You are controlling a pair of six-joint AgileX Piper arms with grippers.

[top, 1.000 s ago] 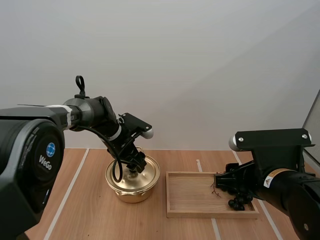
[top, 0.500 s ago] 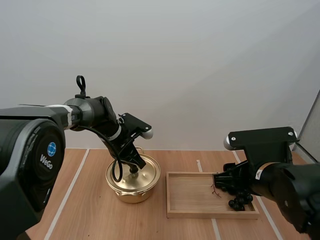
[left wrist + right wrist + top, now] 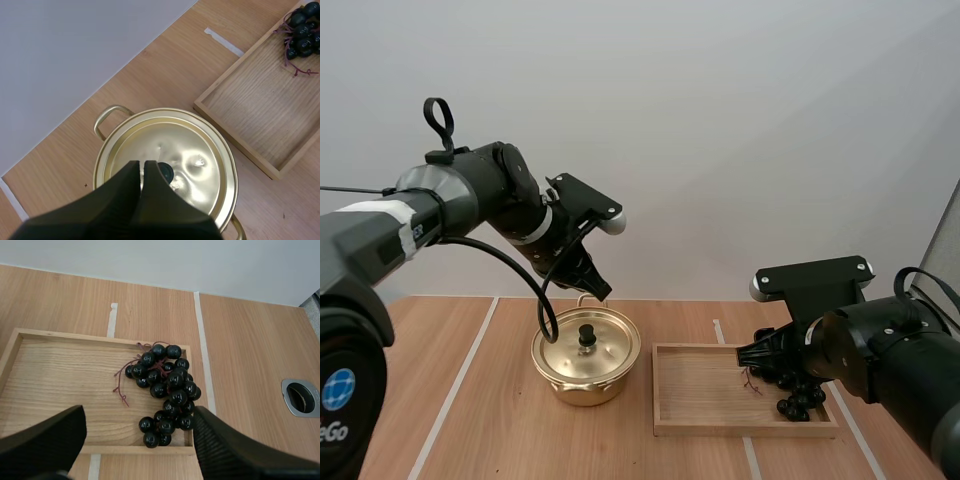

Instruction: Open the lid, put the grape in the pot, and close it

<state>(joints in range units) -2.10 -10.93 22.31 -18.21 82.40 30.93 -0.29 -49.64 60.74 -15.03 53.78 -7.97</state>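
Left gripper [image 3: 599,292] lifted since a second ago, off the black knob [image 3: 587,337] and now hanging above the pot [image 3: 582,388]; fingers clenched together into one dark wedge, gripping nothing, tips just over the knob in the wrist view; lid [image 3: 612,346] seated on the pot, same as before; to the right, wooden tray [image 3: 700,390] flat on the bench [image 3: 490,420], just beside the pot; bunch of grapes [image 3: 167,385] lying in the tray's right end, unmoved; right gripper [image 3: 140,415] poised over the bunch, fingers spread wide to either side, grasping nothing; one pot, one lid, one tray, one bunch of grapes, two grippers.
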